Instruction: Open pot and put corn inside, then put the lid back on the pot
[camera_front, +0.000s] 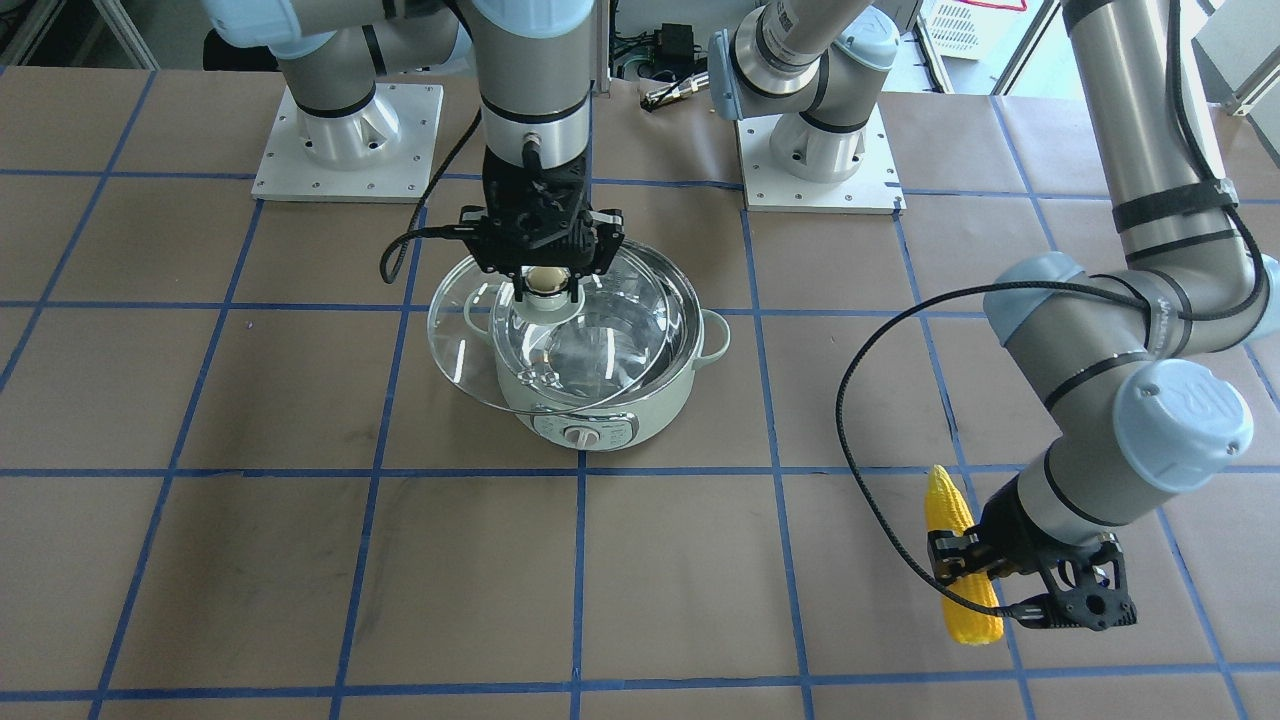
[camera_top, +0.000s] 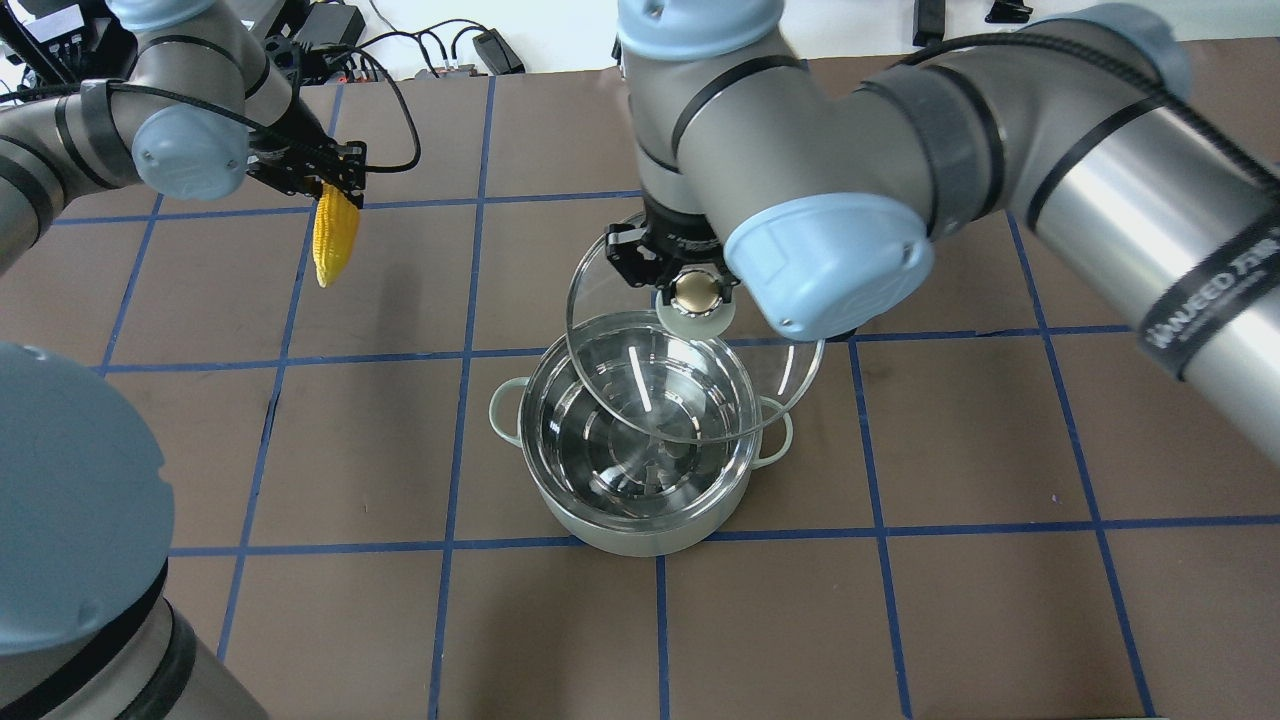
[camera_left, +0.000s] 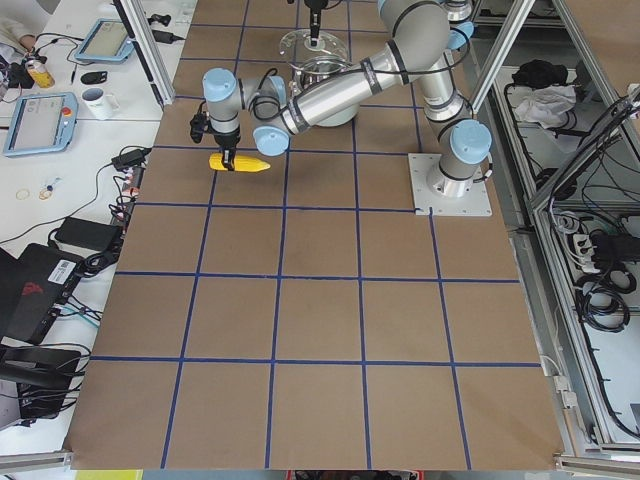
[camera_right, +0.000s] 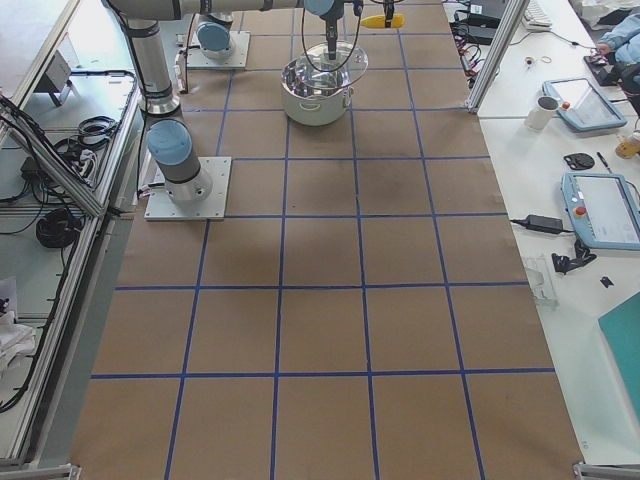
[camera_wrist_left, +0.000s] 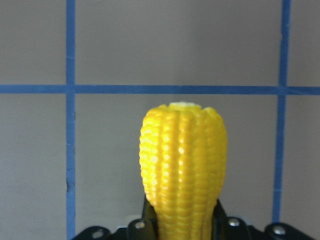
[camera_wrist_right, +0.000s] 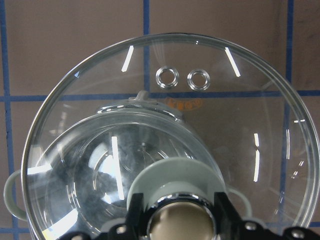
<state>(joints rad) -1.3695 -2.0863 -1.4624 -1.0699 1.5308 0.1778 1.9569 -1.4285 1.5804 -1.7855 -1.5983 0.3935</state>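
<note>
The mint-green pot (camera_front: 600, 420) stands open at the table's middle, its steel interior (camera_top: 640, 440) bare. My right gripper (camera_front: 545, 285) is shut on the gold knob of the glass lid (camera_front: 470, 350) and holds the lid tilted above the pot, offset toward the robot's right; the lid also shows in the overhead view (camera_top: 610, 300) and the right wrist view (camera_wrist_right: 210, 100). My left gripper (camera_top: 335, 195) is shut on the yellow corn (camera_top: 335, 240) far to the pot's left. The corn also shows in the front view (camera_front: 950, 510) and the left wrist view (camera_wrist_left: 182, 165). It is held clear of the table.
Brown paper with a blue tape grid (camera_top: 460, 350) covers the table. Two arm base plates (camera_front: 350, 140) (camera_front: 820, 170) sit at the robot's side. The left gripper's black cable (camera_front: 870, 480) loops beside the corn. Desks with tablets (camera_right: 590, 100) and a mug (camera_right: 545, 112) lie beyond the far edge.
</note>
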